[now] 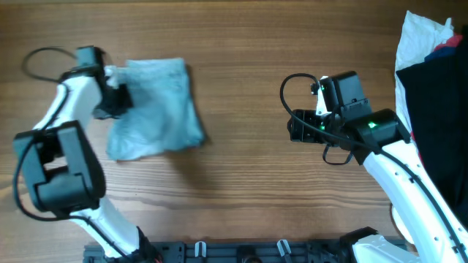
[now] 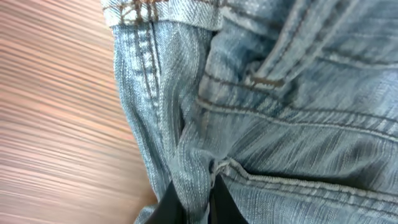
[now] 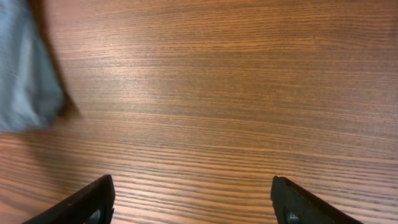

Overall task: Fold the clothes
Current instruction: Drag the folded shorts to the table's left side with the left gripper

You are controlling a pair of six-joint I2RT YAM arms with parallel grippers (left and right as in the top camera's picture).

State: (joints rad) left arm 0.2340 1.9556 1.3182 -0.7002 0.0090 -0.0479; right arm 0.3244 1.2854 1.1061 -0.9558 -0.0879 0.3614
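The light blue denim shorts (image 1: 156,106) lie folded in a bundle on the wooden table at the left. My left gripper (image 1: 117,96) is at the bundle's left edge. In the left wrist view its black fingers (image 2: 196,205) are shut on a ridge of denim (image 2: 249,124), with seams and a waistband showing above. My right gripper (image 1: 296,129) is open and empty over bare wood right of centre, apart from the shorts. In the right wrist view its fingers (image 3: 193,199) are spread wide, and a corner of the shorts (image 3: 25,74) shows at the upper left.
A pile of white, dark navy and red garments (image 1: 431,95) lies at the right edge of the table, partly behind my right arm. The wooden table top (image 1: 241,183) lies between the arms. A black rail (image 1: 241,252) runs along the front edge.
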